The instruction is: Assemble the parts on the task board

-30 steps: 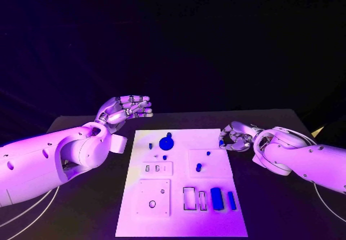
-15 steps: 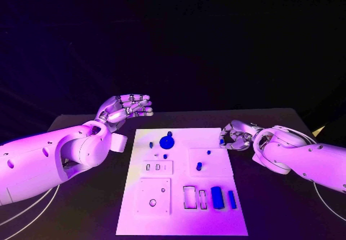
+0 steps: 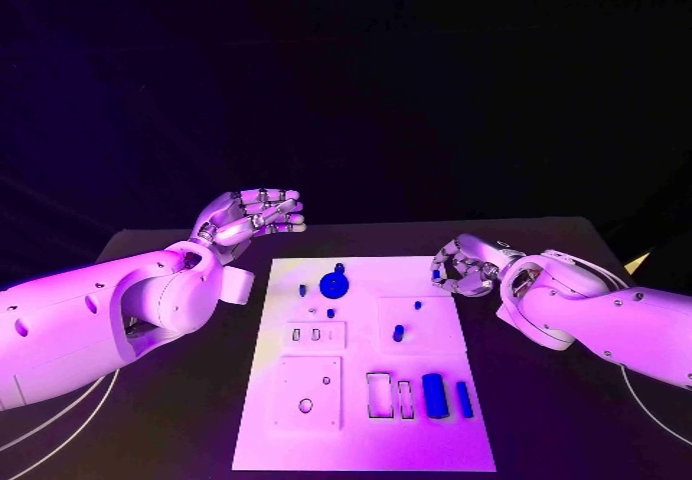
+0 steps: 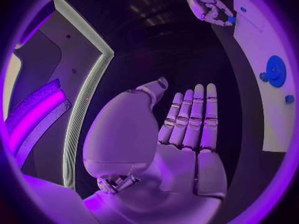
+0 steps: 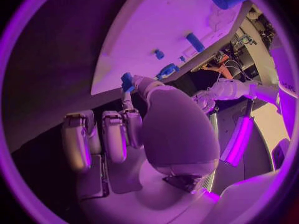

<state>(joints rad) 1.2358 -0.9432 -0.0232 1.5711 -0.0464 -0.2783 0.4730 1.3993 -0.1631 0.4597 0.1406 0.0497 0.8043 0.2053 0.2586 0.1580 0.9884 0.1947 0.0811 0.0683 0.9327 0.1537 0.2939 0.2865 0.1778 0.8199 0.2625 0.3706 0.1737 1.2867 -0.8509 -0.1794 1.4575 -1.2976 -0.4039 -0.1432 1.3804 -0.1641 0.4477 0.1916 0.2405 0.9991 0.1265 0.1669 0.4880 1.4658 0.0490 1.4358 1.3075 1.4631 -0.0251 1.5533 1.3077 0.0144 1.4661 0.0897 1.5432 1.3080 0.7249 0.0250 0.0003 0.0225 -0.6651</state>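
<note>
The task board (image 3: 364, 400) lies mid-frame on the black worktop (image 3: 173, 420), blue parts on it. At its upper right edge the right robot hand (image 3: 462, 270) pinches a small blue part (image 5: 126, 81), slightly higher than before. At upper left, the left robot hand (image 3: 257, 216) stays raised, fingers together, holding nothing.

My head camera looks down from above at the task board (image 3: 364, 365), whole board in frame. My left wrist camera sits close behind my left hand (image 4: 181, 129), board at the rim. My right wrist camera sits close behind my right hand (image 5: 134, 134), facing the board. All three share it.
</note>
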